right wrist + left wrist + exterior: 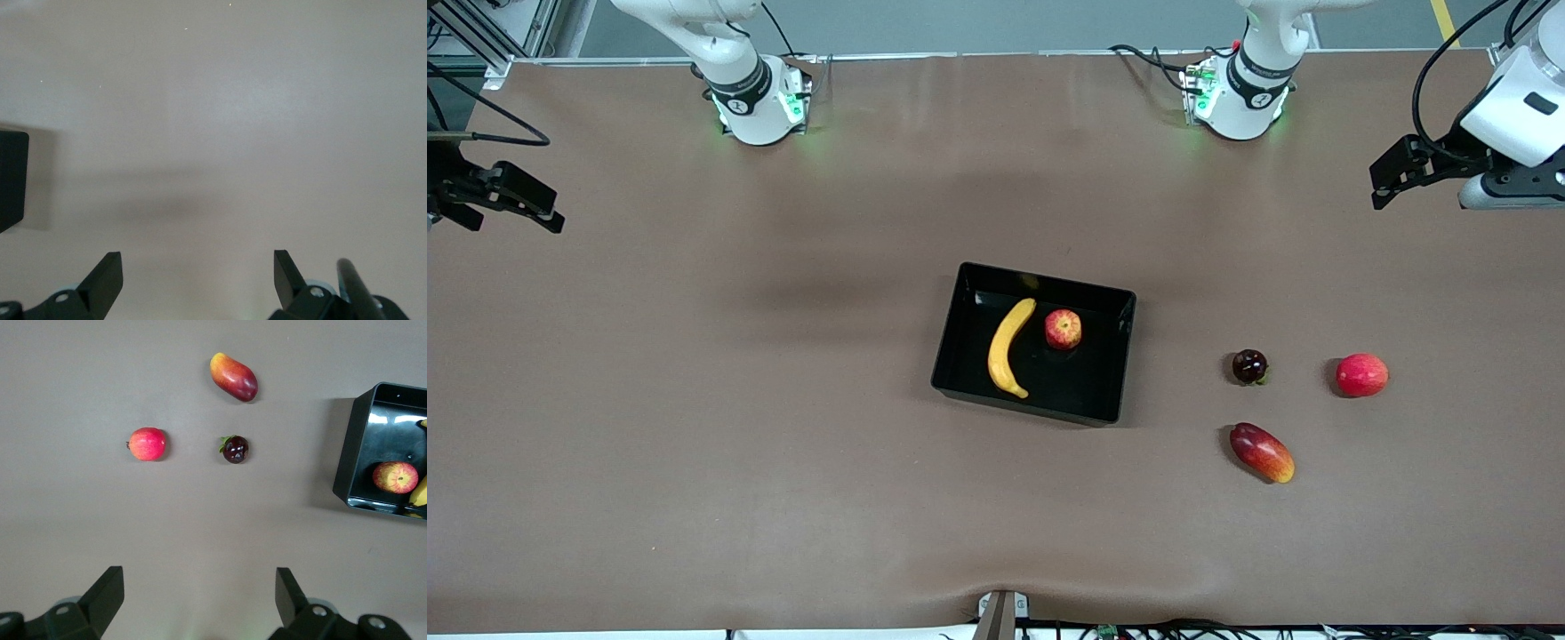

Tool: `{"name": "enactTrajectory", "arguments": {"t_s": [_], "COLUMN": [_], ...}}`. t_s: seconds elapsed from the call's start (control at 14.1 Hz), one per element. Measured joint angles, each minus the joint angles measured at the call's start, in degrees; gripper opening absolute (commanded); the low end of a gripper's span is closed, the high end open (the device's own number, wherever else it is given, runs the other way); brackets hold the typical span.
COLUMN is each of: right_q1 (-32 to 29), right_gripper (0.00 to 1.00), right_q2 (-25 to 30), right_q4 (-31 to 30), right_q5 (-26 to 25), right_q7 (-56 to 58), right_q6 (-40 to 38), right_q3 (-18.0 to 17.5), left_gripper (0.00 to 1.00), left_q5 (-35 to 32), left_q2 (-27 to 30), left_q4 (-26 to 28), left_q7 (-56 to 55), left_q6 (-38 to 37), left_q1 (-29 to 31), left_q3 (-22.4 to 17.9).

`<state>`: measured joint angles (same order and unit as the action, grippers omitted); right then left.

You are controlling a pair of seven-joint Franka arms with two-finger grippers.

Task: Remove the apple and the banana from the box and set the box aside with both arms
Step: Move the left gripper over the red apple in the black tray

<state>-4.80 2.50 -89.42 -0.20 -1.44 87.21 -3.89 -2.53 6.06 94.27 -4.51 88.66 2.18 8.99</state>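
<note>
Nothing touched yet, so first step is pulling fruit out of the box (969,351), sitting mid-table with banana (1009,348) and apple (1064,329) both inside, side by side but not touching, apple toward the left arm's end.

Probably best to take one fruit per arm: banana for the right, apple for the left. Worth coming straight down, keeping fingertips clear of the glossy walls. Banana likely easiest pinched across its middle, jaws square to the curve. Apple round and prone to rolling, so grab dead centre. Drop both well away from the box so the later two-arm push stays unobstructed.

Left gripper (1392,182) parked over the table edge at its own end, fingers (107,593) spread wide, holding nothing. Right gripper (529,206) same deal at the other end, fingers (110,273) spread, empty.

Count, big to small: two arms, one box, one banana, one mango-looking fruit (1262,452), one smooth red fruit (1361,374), one apple, one dark little fruit (1249,366).
</note>
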Motion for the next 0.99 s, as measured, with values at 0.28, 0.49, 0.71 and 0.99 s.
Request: {"name": "enactTrajectory", "arguments": {"t_s": [0.28,0.49,0.71,0.99], "right_q1": [0.00,0.00,-0.01,-0.04], "right_gripper": [1.00,1.00,1.00,1.00], "right_q2": [0.00,0.00,0.00,0.00], "right_q4": [0.00,0.00,0.01,0.03], "right_q5": [0.00,0.00,0.00,0.00], "right_q7": [0.00,0.00,0.00,0.00], "right_q6": [0.00,0.00,0.00,-0.01], "right_q3": [0.00,0.00,0.02,0.03], "left_gripper": [1.00,1.00,1.00,1.00], "left_q5": [0.00,0.02,0.29,0.39], "left_q2": [-0.20,-0.84,-3.38,-9.63], "left_q4": [-0.35,-1.47,-1.97,-1.81], "left_q7": [0.00,-0.15,-2.32,-18.02], "left_q6": [0.04,0.05,0.57,5.39], "left_q1": [0.00,-0.20,-0.52,-0.93], "left_q3": [0.03,0.48,4.11,16.02]}}
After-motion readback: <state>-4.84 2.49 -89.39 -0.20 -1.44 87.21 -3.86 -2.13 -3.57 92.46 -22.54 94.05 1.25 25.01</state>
